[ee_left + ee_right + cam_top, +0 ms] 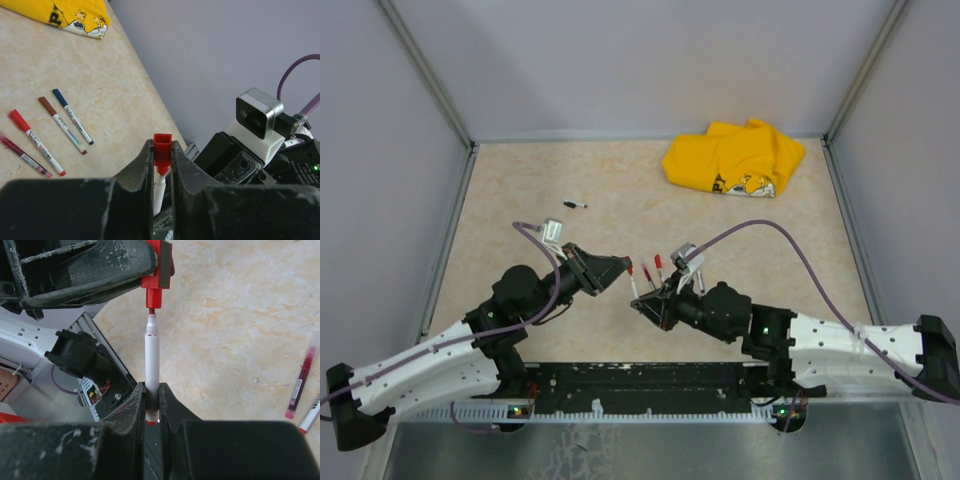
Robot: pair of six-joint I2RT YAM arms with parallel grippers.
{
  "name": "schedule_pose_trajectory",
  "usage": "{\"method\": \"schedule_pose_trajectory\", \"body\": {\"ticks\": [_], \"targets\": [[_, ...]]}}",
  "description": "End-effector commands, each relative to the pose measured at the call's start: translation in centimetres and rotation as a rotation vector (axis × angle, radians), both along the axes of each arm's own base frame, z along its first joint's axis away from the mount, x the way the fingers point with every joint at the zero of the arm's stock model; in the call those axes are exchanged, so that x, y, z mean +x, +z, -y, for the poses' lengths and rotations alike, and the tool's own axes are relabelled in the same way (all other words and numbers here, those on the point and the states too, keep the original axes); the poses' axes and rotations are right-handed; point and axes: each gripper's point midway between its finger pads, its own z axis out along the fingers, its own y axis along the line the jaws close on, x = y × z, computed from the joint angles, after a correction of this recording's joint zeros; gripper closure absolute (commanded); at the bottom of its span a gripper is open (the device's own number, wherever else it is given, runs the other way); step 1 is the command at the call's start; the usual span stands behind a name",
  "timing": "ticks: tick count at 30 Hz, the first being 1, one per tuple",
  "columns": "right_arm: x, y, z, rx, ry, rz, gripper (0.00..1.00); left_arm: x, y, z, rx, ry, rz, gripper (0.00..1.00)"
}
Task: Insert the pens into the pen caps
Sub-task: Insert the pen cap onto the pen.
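We judge the task well along but not finished. On the table just to one side of the left gripper [163,156] lie four pens: a red-capped pen [36,143], a brown-capped pen [62,125], a blue-capped pen [73,117] and a crimson pen [25,159]. The first three look closed; the crimson one we cannot tell. Farther out beyond that gripper sits a small black item [577,204], too small for us to call pen or cap, so it may be work left to do.

The left gripper is clamped on a red cap [154,295], whose mouth faces the right gripper [151,390]. That one is clamped low on a white pen [151,352] that stands straight out from its jaws. The nib [151,311] sits right at the cap's mouth, and the barrel's shoulder is apart from the cap. We reckon a straight push is what this pair needs to seat.
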Motion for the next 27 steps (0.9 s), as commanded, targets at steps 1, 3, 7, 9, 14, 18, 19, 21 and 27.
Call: {"method": "schedule_pose_trajectory", "body": {"ticks": [1,3,7,9,14,18,19,21,27], "targets": [[0.8,2.5,0.8,0.069,-0.055,0.042,1.00,-0.6,0.3,0.4,-0.015,-0.040,0.007,0.98],[0.9,2.5,1.1,0.066,-0.066,0.045,1.00,-0.6,0.3,0.4,-0.016,-0.039,0.008,0.98],[1.1,2.5,1.5,0.060,-0.082,0.046,1.00,-0.6,0.3,0.4,-0.016,-0.044,0.010,0.98],[1.1,2.4,1.6,0.058,-0.086,0.047,1.00,-0.7,0.3,0.5,-0.019,-0.050,0.010,0.98],[1.1,2.5,1.3,0.058,-0.081,0.050,1.00,-1.0,0.2,1.2,-0.021,-0.083,0.001,0.98],[1.2,2.7,1.2,0.057,-0.079,0.057,1.00,-1.3,-0.2,1.7,-0.019,-0.110,-0.011,1.00],[1.2,2.8,1.3,0.055,-0.080,0.060,1.00,-1.3,-0.3,1.8,-0.018,-0.112,-0.014,1.00],[1.2,3.0,1.3,0.052,-0.080,0.066,1.00,-1.3,-0.5,1.8,-0.016,-0.112,-0.016,1.00],[1.7,3.6,1.9,0.036,-0.107,0.094,1.00,-1.3,-0.7,1.9,-0.011,-0.115,-0.015,0.99]]}}
